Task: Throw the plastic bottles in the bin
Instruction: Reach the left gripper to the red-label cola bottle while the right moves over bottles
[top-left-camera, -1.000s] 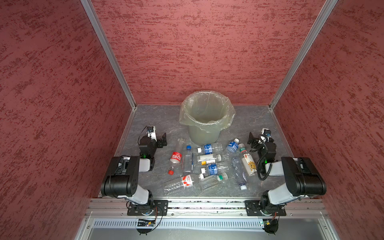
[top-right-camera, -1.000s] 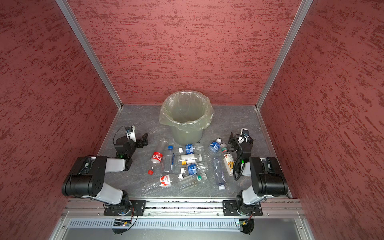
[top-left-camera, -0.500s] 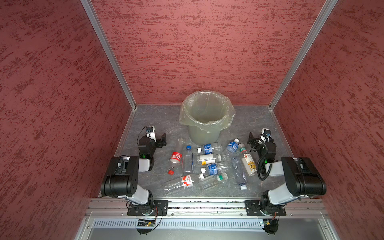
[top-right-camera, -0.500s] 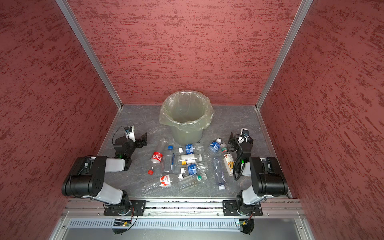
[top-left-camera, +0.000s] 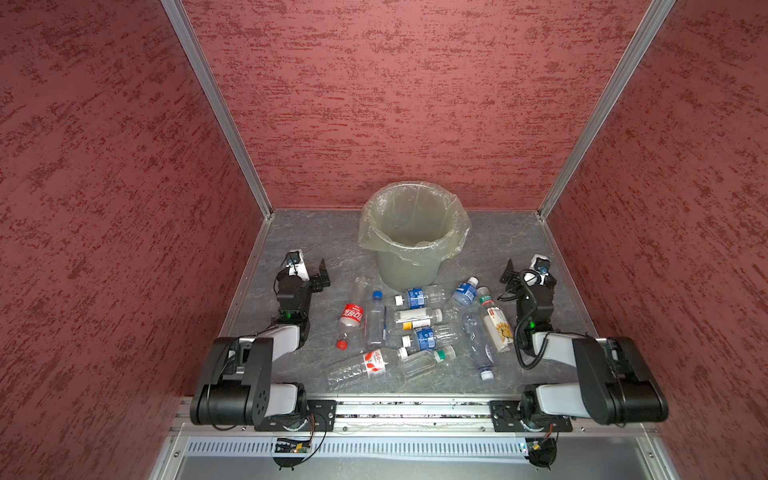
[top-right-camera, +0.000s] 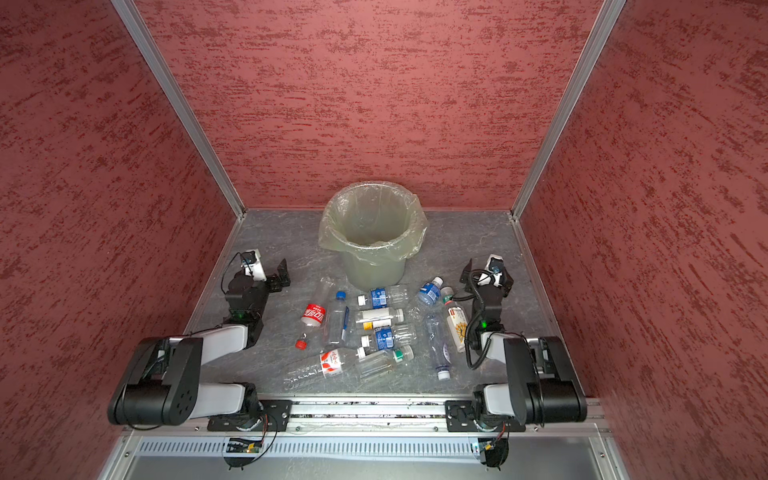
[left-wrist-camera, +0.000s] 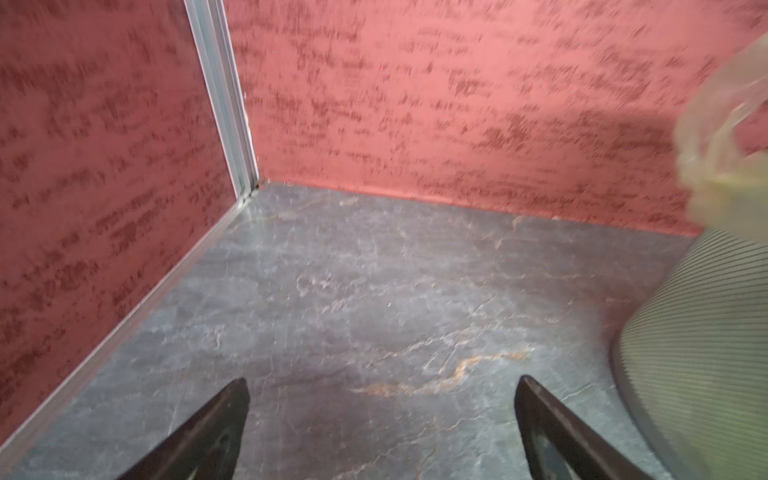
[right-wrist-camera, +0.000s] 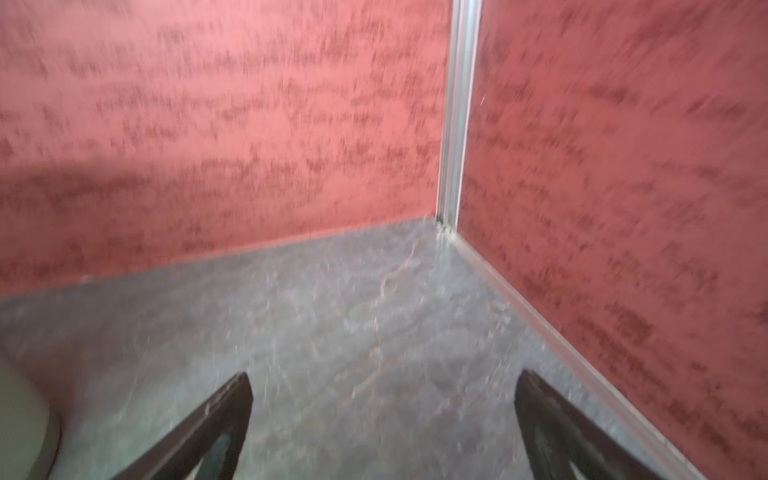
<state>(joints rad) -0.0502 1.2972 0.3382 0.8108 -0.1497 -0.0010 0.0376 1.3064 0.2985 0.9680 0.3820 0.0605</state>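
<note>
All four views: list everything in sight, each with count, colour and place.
floor: one, grey marbled, underfoot
walls: three, red textured, around the floor
corner posts: two, silver, at the back corners
rail: one, silver, along the front edge
bin: one, grey-green with a clear bag liner, upright at the back middle
bottles: about ten, clear with blue, red, white or yellow labels, lying on the floor in front of the bin
arms: two, black and white, based on the rail
left gripper: one, black, open and empty, left of the bottles
right gripper: one, black, open and empty, right of the bottles
</note>
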